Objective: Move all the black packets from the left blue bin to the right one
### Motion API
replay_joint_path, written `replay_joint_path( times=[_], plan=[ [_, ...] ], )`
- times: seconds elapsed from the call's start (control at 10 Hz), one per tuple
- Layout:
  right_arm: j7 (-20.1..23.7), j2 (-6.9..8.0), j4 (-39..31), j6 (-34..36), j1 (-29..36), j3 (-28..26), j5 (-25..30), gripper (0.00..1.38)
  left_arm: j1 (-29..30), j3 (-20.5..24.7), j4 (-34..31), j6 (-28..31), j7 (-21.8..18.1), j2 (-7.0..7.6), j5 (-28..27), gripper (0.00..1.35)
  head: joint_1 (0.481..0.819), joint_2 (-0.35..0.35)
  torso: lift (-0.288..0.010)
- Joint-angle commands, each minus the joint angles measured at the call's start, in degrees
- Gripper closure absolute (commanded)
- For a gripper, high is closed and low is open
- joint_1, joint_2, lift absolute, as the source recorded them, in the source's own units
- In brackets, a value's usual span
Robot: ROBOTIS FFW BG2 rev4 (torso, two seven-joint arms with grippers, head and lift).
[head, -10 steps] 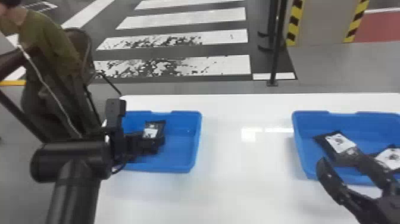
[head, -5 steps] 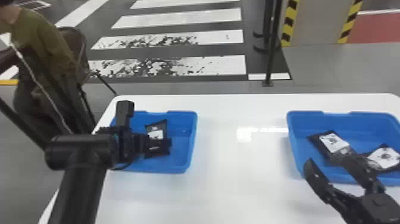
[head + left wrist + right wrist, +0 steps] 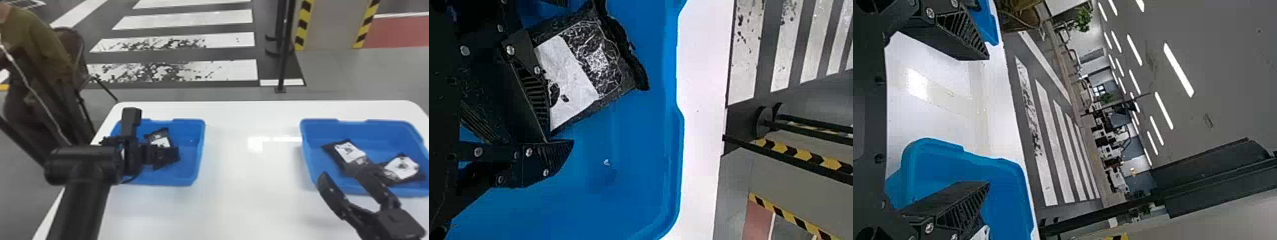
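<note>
Two packets (image 3: pixel 349 152) (image 3: pixel 402 166) lie in the right bin (image 3: pixel 383 129); we see one packet (image 3: pixel 571 80) to move in the left bin (image 3: pixel 195 159); right fingers (image 3: pixel 955 202) wide apart, empty; left gripper's (image 3: pixel 559 141) hold, we cannot tell

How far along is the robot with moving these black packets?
Partway, it seems. Looks done: two packets lie in the right bin. In hand: the left gripper is down at a packet in the left bin; whether it holds it, I can't tell. Left: at least that packet must still cross over.
</note>
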Motion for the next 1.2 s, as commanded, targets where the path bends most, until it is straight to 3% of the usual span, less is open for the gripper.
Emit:
replay_joint_path(
  times=[0.0, 0.3, 0.5, 0.6, 0.7, 0.8, 1.1],
  plan=[
    [0.07, -0.08, -0.07, 0.14, 0.28, 0.0, -0.43, 0.14, 1.48, -0.18, -2.52, -2.15, -0.48, -0.04, -1.31, 1.19, 0.695, 0.14, -0.14],
    [0.16, -0.17, -0.07, 0.7, 0.28, 0.0, -0.77, 0.14, 4.57, -0.98, -10.4, -1.44, -1.71, 0.05, -0.62, 1.2, 0.695, 0.135, -0.14],
    [0.25, -0.17, -0.07, 0.98, 0.42, 0.0, -1.23, 0.14, 5.56, -0.98, -12.09, 0.38, -1.27, -0.13, 0.63, 1.16, 0.695, 0.121, -0.14],
    [0.34, -0.17, -0.07, 1.12, 0.42, 0.0, -1.46, 0.14, 7.52, 0.05, -16.02, 2.49, -0.48, -0.66, 0.4, 0.8, 0.695, 0.118, -0.14],
    [0.42, -0.17, -0.07, 1.26, 0.42, 0.0, -1.69, 0.14, 9.77, 1.42, -21.09, 5.45, -0.04, -1.18, -0.85, 0.31, 0.695, 0.121, -0.14],
    [0.42, -0.17, -0.07, 1.4, 0.56, 0.0, -1.8, 0.14, 12.31, 2.33, -25.73, 8.26, 0.31, -1.62, -1.54, 0.07, 0.695, 0.126, -0.14],
    [0.78, -0.17, 0.07, 2.25, 0.56, 0.0, -2.15, 0.14, 14.98, 4.16, -31.21, 10.79, 1.63, -2.85, -2.34, 0.15, 0.695, 0.159, -0.14]
  ],
)
